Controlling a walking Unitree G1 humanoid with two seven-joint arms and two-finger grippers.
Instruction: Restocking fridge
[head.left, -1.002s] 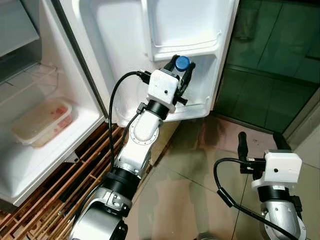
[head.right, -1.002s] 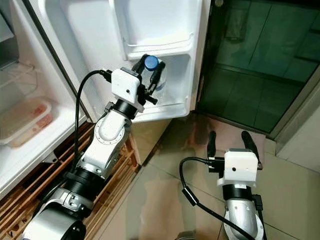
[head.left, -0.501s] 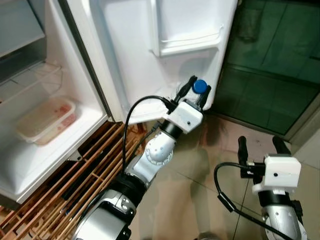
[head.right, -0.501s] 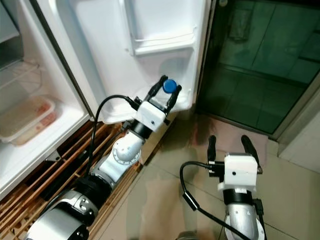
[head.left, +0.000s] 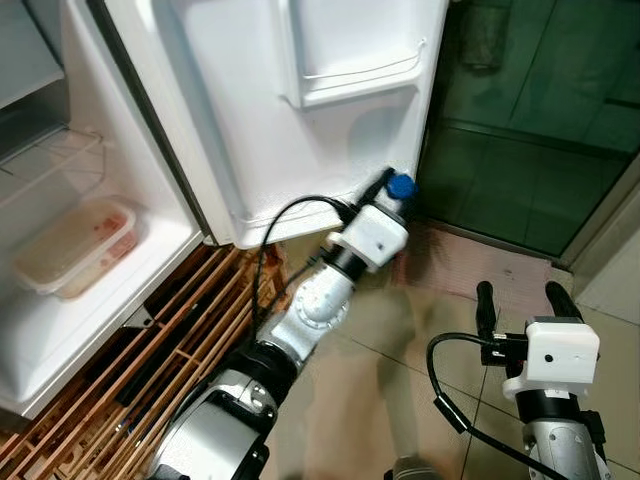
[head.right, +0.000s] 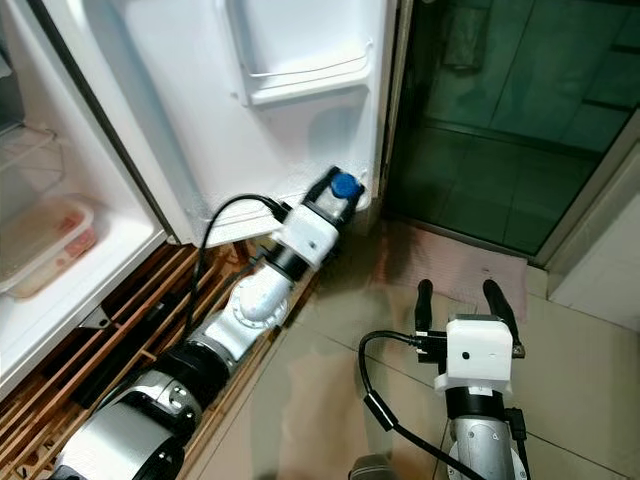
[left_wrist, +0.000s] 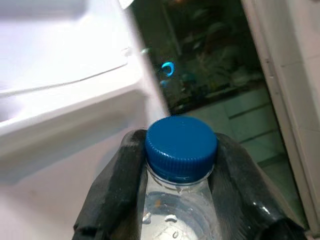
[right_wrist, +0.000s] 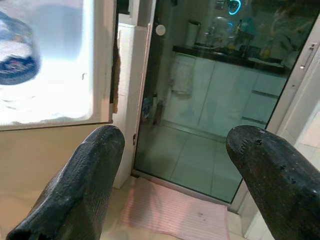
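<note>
Pinching the neck of the water bottle (left_wrist: 177, 200) just under its blue cap (left_wrist: 181, 146), the left gripper (head.left: 392, 195) has swung from the door shelf (head.left: 355, 85) to the fridge door (head.left: 250, 120)'s low outer corner, so the bottle might slip or bump there, while the right gripper (head.right: 465, 295) hangs open.

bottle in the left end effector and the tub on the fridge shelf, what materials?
Clear bottle with blue ribbed cap: looks like thin transparent plastic, droplets visible inside; cap opaque moulded plastic. Translucent lidded tub: likely frosted plastic, reddish contents showing through. Left end effector grips the bottle's neck.
</note>
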